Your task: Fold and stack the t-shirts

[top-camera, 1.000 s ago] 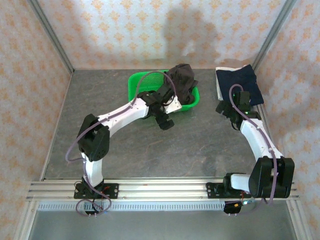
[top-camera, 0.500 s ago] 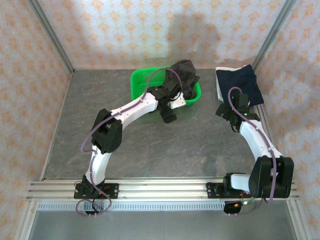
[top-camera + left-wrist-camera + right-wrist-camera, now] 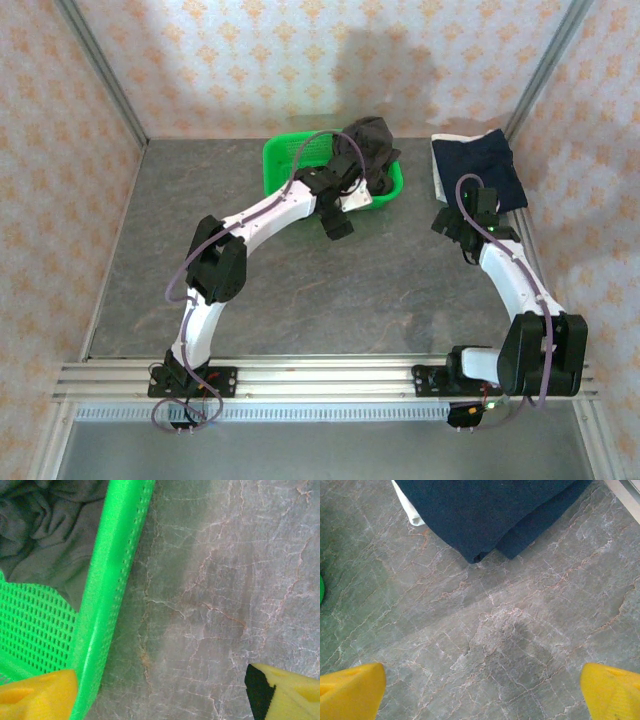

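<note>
Over the last second the left arm has stretched forward, carrying the left claw [image 3: 160, 692] from the bare surface [image 3: 300, 290] up to the near side of the green basket [image 3: 285, 160]. The basket itself seems to have slid a little toward the back wall. The left claw is spread wide and holds nothing. In the left wrist view one yellow finger hangs over the basket's rim and the other over stone; whether the finger touches the rim is hard to tell.

The charcoal t-shirt [image 3: 368, 150] lies crumpled in the basket, spilling over its far right corner and not yet picked up. This reach is probably the approach to a grasp, though the claw sits short of the cloth.

The right arm has hardly moved. The right claw [image 3: 480, 690] is also spread and empty, near the folded navy t-shirt [image 3: 478, 165], which lies on the white t-shirt [image 3: 410, 507]
</note>
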`<act>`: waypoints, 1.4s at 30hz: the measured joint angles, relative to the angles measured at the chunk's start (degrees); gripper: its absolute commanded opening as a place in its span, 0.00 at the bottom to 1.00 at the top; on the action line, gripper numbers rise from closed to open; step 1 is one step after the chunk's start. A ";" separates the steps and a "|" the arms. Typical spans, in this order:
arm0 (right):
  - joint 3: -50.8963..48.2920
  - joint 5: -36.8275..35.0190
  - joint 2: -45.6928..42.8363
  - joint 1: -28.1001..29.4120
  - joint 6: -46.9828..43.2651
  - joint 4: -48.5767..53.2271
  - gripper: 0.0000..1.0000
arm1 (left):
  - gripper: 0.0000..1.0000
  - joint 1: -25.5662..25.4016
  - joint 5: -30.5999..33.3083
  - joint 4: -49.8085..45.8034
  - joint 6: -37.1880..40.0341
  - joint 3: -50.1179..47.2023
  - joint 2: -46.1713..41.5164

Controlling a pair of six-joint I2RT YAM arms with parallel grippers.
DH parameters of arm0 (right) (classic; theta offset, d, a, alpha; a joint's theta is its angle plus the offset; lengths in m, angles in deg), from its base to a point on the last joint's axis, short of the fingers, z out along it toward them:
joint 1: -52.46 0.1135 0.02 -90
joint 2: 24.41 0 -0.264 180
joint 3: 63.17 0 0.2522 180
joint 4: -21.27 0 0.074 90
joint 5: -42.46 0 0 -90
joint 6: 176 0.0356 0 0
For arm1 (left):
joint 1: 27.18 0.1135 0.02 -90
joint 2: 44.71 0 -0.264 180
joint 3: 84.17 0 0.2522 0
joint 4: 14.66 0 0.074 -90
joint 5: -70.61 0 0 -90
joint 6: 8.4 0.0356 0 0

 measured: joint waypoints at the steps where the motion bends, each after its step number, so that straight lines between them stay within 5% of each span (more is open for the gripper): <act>1: -0.04 0.00 0.00 0.00 0.00 0.00 1.00 | 0.86 0.00 0.15 -0.11 0.07 0.83 0.04; 9: -0.20 0.00 0.00 0.00 -0.22 0.00 1.00 | 0.92 0.37 -0.20 -0.74 0.44 4.81 -0.09; 20: -0.20 0.04 0.00 0.00 -0.24 0.00 0.99 | 0.86 4.07 -0.28 -3.45 2.67 15.28 9.60; 23: -0.20 0.04 0.00 0.00 -0.24 0.00 0.99 | 0.71 5.09 -0.44 -4.59 2.99 15.93 12.39; 26: -0.20 0.04 0.00 0.00 -0.24 0.00 1.00 | 0.43 5.25 -0.48 -6.29 2.89 15.93 13.70; 31: -0.31 0.04 0.00 0.00 -0.22 0.00 0.99 | 0.21 5.49 -1.49 -7.39 1.53 15.78 13.44; 36: -0.31 0.02 0.00 0.00 -0.22 0.00 1.00 | 0.06 7.13 -0.20 -6.49 -3.30 9.22 8.33; 42: -0.31 0.02 0.00 0.00 -0.22 0.00 0.99 | 0.00 14.36 3.30 -6.01 -9.18 1.16 0.72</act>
